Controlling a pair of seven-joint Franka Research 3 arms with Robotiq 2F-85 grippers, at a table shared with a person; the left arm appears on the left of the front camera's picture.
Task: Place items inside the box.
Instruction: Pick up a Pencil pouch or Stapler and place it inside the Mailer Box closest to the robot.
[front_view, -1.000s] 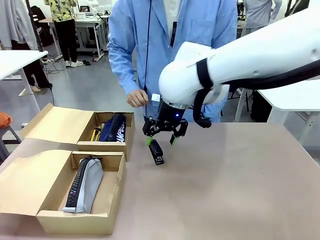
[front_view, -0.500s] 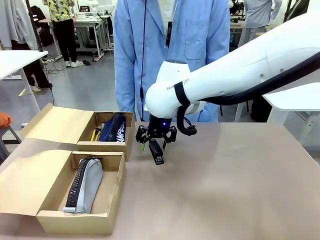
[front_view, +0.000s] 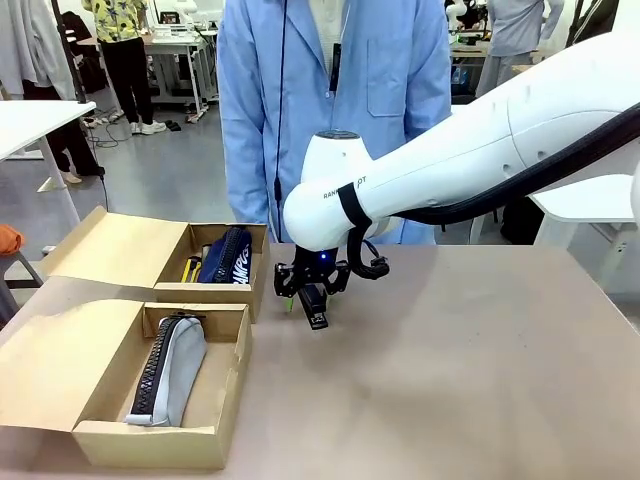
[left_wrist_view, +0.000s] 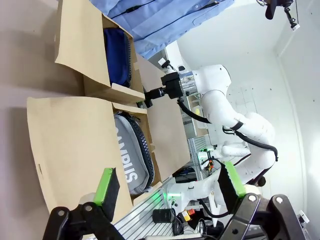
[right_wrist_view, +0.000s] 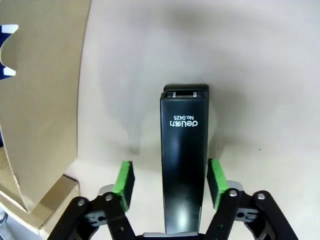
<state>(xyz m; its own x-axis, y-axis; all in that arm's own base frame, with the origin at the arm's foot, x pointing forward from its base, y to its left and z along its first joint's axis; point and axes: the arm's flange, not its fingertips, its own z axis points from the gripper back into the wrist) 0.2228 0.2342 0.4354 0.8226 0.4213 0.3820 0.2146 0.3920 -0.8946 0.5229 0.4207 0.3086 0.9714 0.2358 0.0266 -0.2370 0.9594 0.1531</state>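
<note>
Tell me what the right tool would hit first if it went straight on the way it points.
The right tool would meet the black stapler, lying on the table between its green pads; how near is hard to judge.

The box (front_view: 150, 445) sits on the table (front_view: 470, 380) at its near left, its lid flap spread to the left and the pouch (front_view: 170, 370) lying lengthwise in it. The smaller box (front_view: 215, 291) stands just behind it. The stapler (front_view: 314, 305) lies on the table just right of the smaller box, between the fingers of the right gripper (front_view: 312, 297) above it, and the person (front_view: 330, 100) stands behind the far edge.
</note>
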